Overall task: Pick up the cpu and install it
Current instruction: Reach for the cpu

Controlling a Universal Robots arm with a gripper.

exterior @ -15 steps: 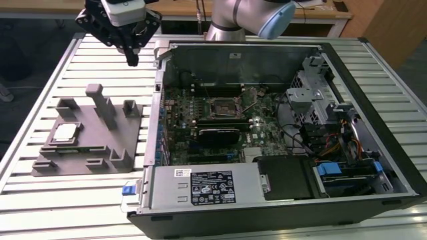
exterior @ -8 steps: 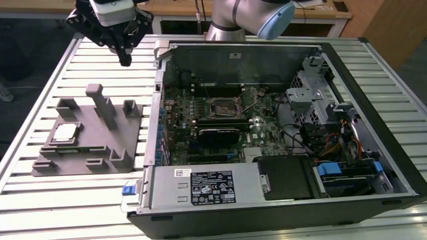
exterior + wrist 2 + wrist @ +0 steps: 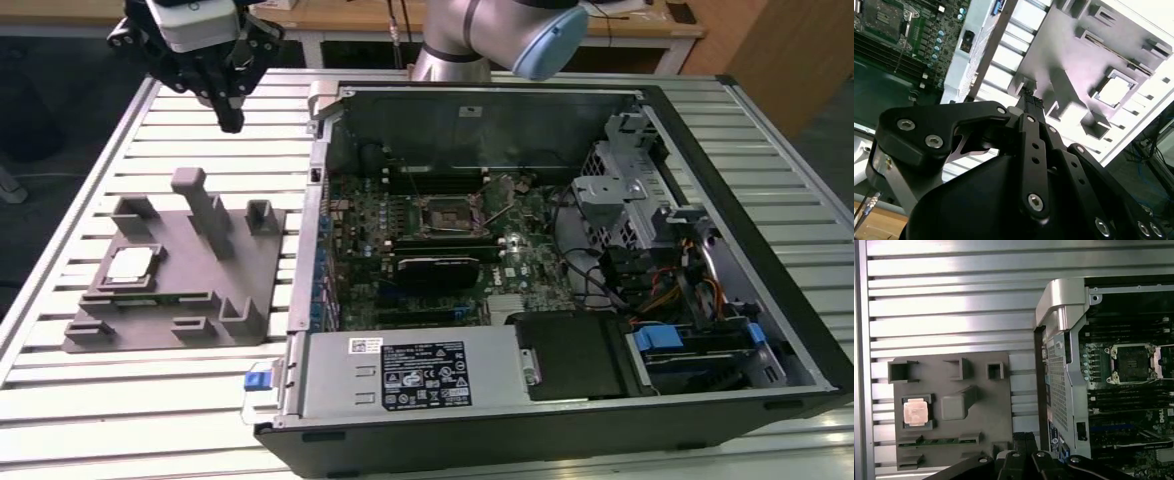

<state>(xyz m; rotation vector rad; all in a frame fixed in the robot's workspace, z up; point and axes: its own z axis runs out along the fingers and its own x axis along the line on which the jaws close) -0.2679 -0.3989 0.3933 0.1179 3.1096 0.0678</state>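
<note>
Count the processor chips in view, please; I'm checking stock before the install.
1: the small flat square silver-topped cpu lies in a recess of the grey fixture on the slatted metal table. The black motherboard socket looks empty; more could hide inside the computer case.

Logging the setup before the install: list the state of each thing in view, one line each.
computer case: on its side, side panel off.
socket: empty, no chip in it.
grey fixture: flat on the table, beside the case.
cpu: in a fixture recess, metal top up, not held.
gripper: shut, empty, above the table, apart from the cpu.
</note>
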